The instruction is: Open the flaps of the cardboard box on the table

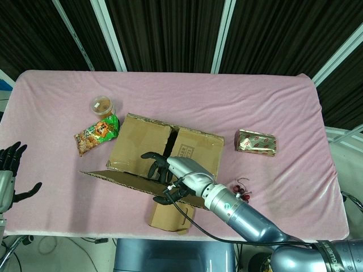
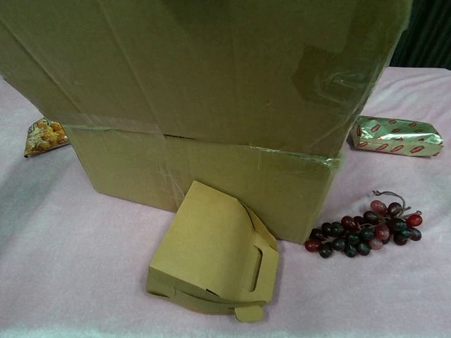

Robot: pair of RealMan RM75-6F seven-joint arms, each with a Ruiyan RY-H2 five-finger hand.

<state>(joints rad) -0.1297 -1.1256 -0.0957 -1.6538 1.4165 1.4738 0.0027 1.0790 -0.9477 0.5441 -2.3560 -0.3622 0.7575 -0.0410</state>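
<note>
One cardboard box (image 1: 164, 153) was seen near the middle of the pink table (image 1: 227, 107), toward its front edge. One near flap (image 1: 136, 181) had been folded out toward the robot, and it filled the upper part of the chest view; two further flaps lay closed across the top, one on the left (image 1: 139, 141) and one on the right (image 1: 195, 150). What the box held could not be told.

Two hands were in view. The right hand (image 1: 173, 173) was laid over the near flap, with its dark fingers (image 1: 152, 161) curled over the flap's edge into the opening. The left hand (image 1: 11, 164) was held well apart at the table's left edge, its fingers spread and nothing in them.

One small folded carton (image 2: 215, 257) lay just in front of the box, touching its front wall. One bunch of dark grapes (image 2: 363, 225) lay near the box's right front corner. One green wrapped packet (image 1: 257, 142) lay apart to the right. One snack bag (image 1: 96, 134) lay just beside the box's left rear corner, and one lidded cup (image 1: 102, 106) of brown contents stood just behind it.
</note>
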